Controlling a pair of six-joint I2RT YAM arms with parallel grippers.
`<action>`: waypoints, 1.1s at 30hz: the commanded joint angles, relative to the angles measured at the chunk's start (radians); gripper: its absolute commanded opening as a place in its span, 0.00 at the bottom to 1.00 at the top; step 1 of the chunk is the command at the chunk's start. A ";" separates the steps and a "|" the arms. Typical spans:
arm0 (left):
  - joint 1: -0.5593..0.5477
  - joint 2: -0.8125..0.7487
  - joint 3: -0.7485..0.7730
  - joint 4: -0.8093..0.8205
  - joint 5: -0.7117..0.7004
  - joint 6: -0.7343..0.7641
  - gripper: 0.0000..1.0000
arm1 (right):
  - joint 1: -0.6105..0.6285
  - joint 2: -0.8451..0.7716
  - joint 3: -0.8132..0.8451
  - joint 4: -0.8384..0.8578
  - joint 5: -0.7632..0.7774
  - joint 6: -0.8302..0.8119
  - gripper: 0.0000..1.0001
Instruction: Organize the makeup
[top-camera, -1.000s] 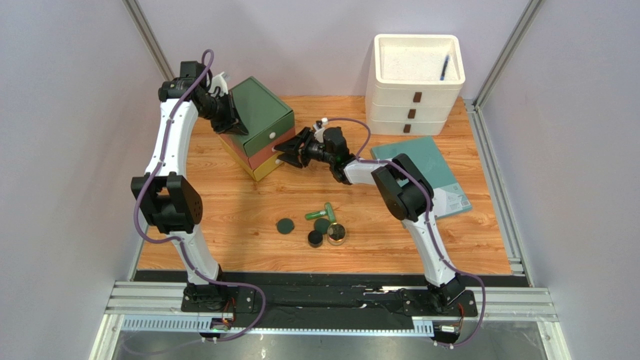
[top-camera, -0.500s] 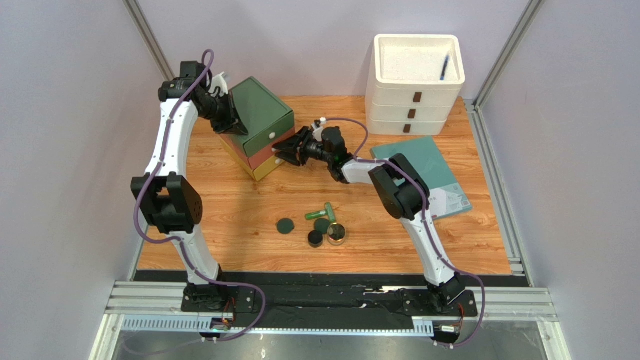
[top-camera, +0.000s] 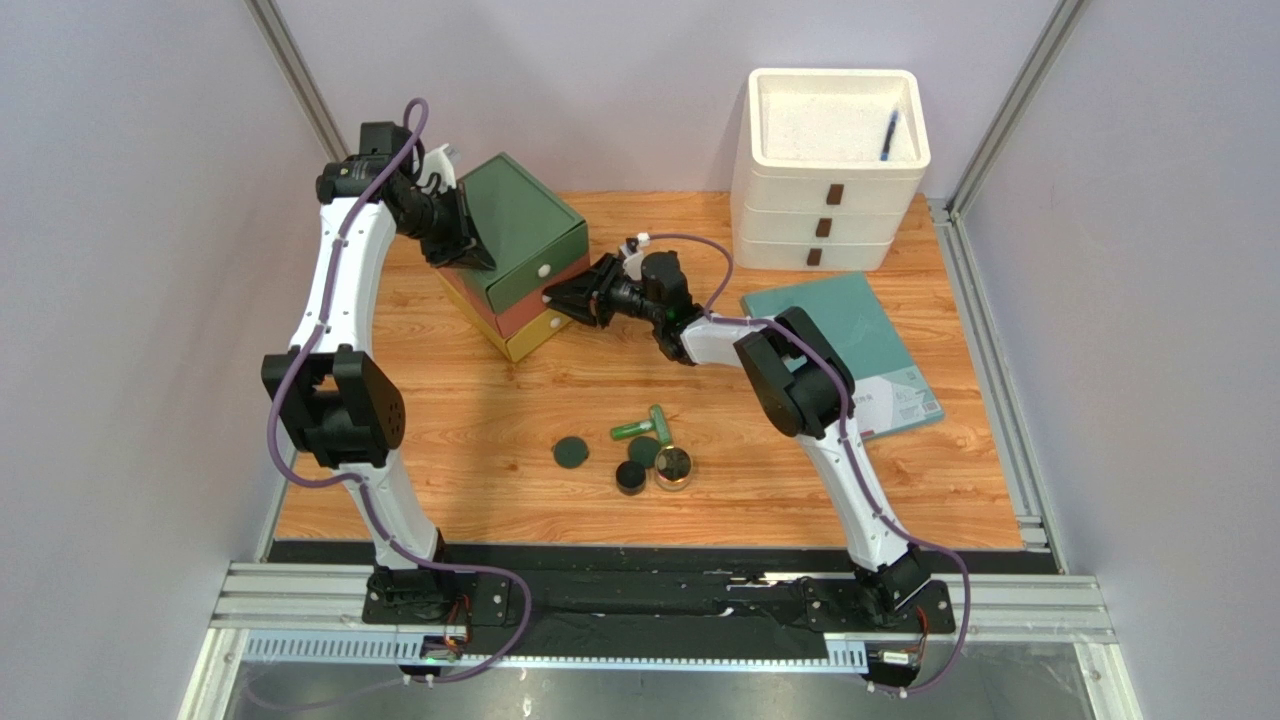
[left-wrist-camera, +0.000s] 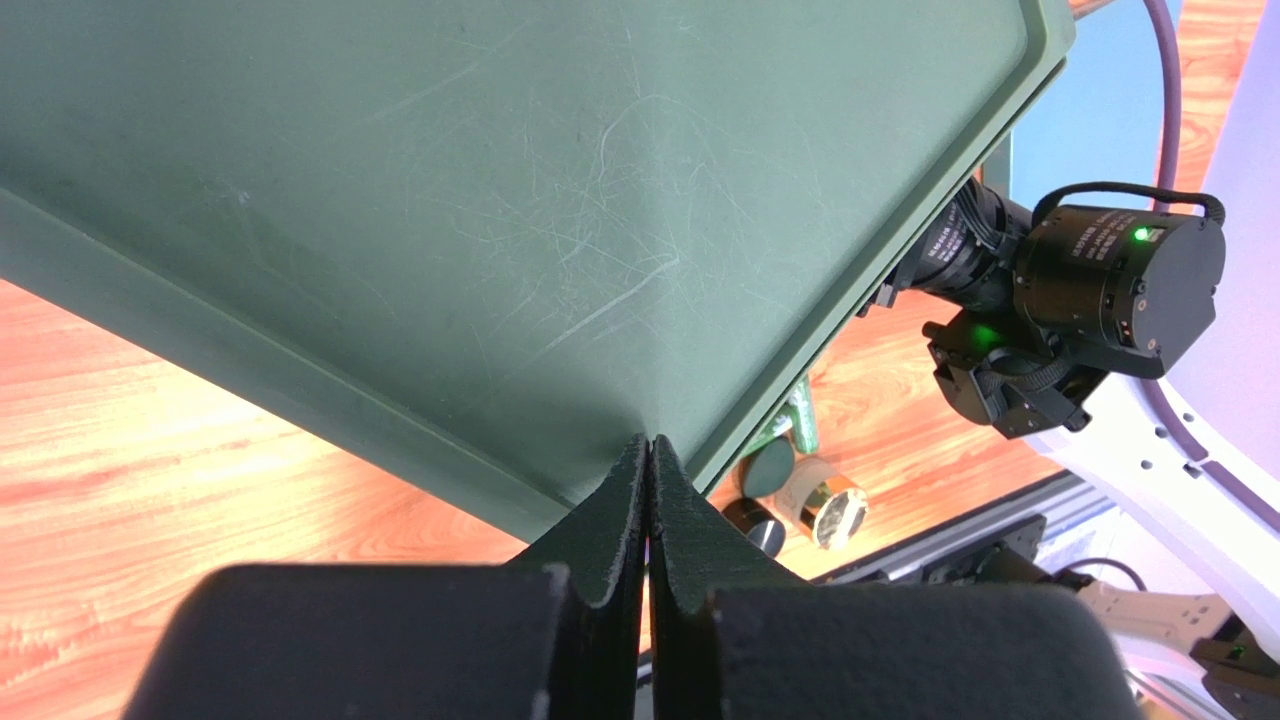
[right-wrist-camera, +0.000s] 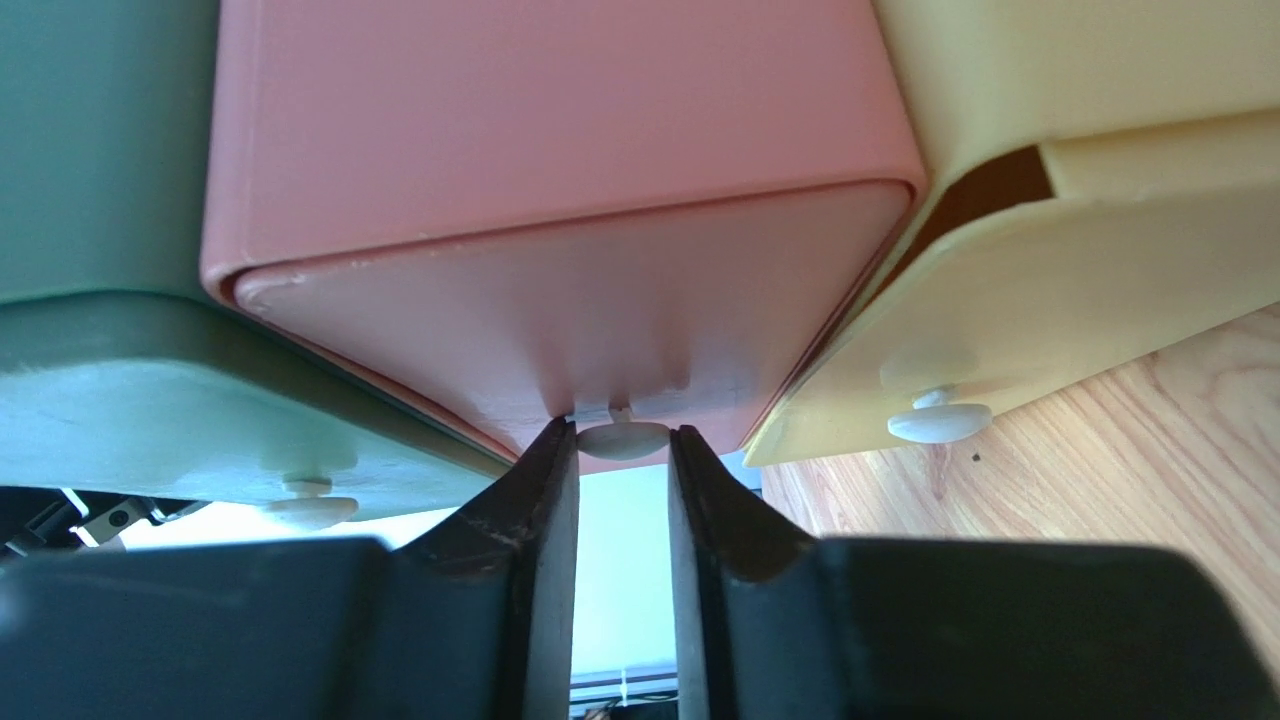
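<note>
Barely starting: pinching knob (right-wrist-camera: 624, 440) of pink drawer (right-wrist-camera: 556, 323) with right claw (right-wrist-camera: 621, 446), bracing green box (left-wrist-camera: 526, 195) with left claw (left-wrist-camera: 648, 458) pressed together, leaving makeup (top-camera: 643, 452) lying loose on worktop (top-camera: 451, 428), nothing stowed yet.

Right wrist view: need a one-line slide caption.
Right gripper pinches the pink drawer's white knob, green drawer and yellow drawer either side.

From my left wrist, the green drawer box (left-wrist-camera: 526, 225) hides some of the makeup (left-wrist-camera: 831, 507) from me.
</note>
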 joint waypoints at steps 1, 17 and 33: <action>0.015 0.035 -0.044 -0.105 -0.159 0.074 0.00 | 0.001 0.035 0.050 0.021 0.042 0.013 0.21; 0.015 0.037 -0.044 -0.102 -0.168 0.077 0.00 | -0.023 -0.097 -0.107 0.010 -0.016 -0.033 0.00; 0.015 0.035 -0.040 -0.099 -0.167 0.074 0.00 | -0.023 -0.108 -0.102 0.065 -0.024 -0.115 0.43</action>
